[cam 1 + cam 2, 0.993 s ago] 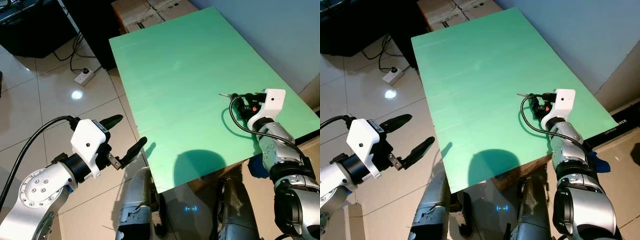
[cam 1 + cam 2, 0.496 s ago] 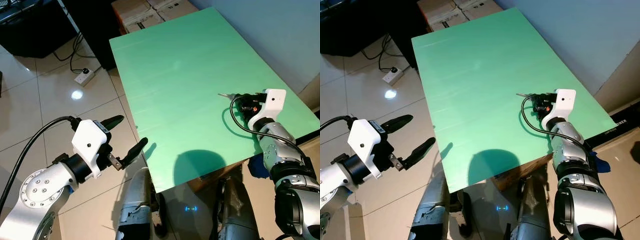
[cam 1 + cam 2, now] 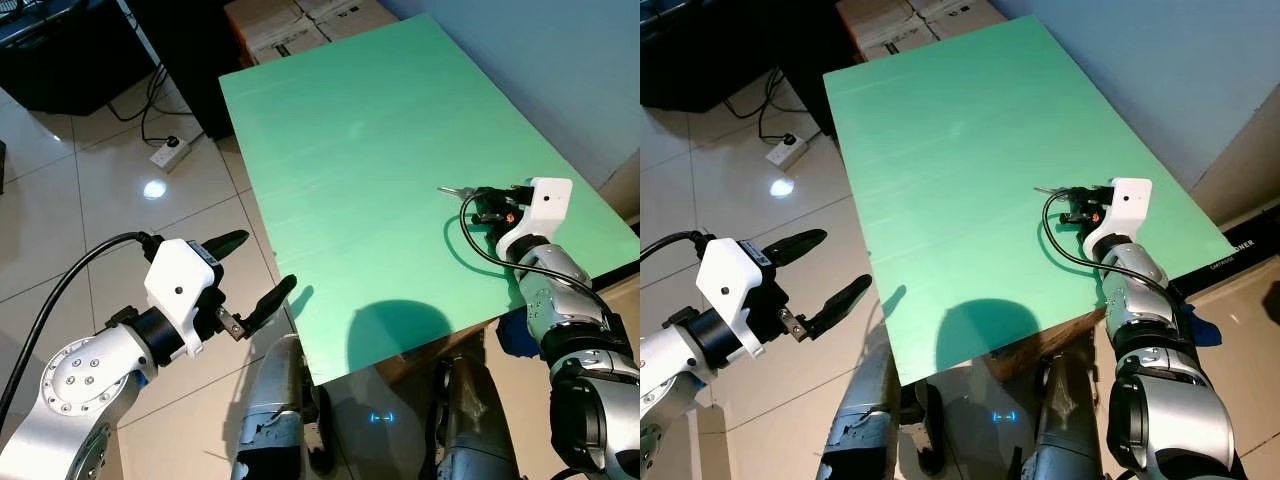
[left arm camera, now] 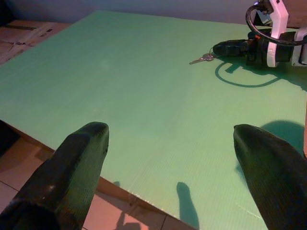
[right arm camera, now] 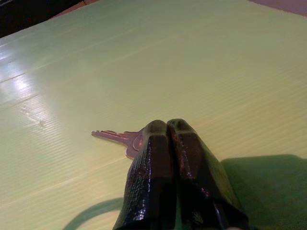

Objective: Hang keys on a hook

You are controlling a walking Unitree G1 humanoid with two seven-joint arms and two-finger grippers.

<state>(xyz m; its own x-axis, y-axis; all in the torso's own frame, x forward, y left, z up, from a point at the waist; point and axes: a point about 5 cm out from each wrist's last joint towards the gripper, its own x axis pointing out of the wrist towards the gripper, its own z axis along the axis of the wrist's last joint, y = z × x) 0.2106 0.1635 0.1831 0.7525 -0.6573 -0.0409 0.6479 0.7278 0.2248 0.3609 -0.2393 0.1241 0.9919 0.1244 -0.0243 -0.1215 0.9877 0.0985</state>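
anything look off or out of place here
Nothing is spilled or damaged. The right pincer is shut on the key low over the green table, with the blade poking out past its tips. The left pincer is open, off the table's edge above the floor. One oddity: no hook can be made out.
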